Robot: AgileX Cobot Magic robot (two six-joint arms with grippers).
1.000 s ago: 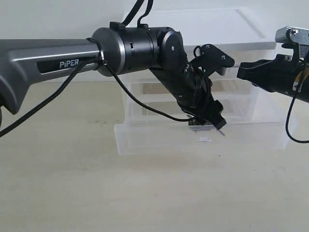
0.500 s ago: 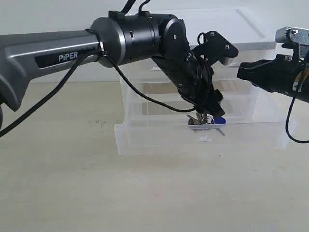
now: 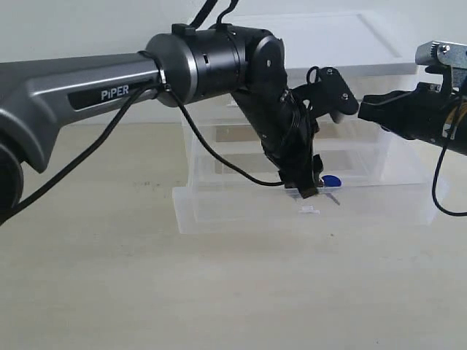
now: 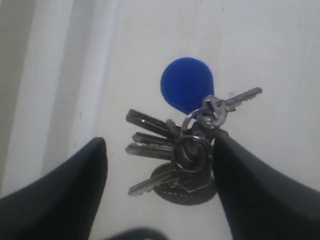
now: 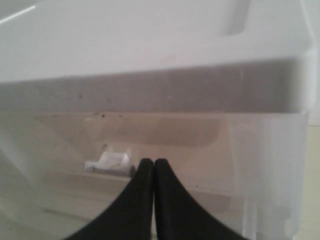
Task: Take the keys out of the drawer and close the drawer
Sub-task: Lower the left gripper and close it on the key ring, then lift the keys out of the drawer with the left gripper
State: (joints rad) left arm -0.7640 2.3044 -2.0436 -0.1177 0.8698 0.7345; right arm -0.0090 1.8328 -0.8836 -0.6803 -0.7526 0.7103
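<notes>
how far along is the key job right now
Done: the drawer stands pulled open. In hand: the left pincer is down inside it, open, one finger either side of the keys, which lie on the drawer floor, not yet gripped. Left: grip the keys, lift them out, then push the drawer shut. The right pincer is shut, holding nothing.
</notes>
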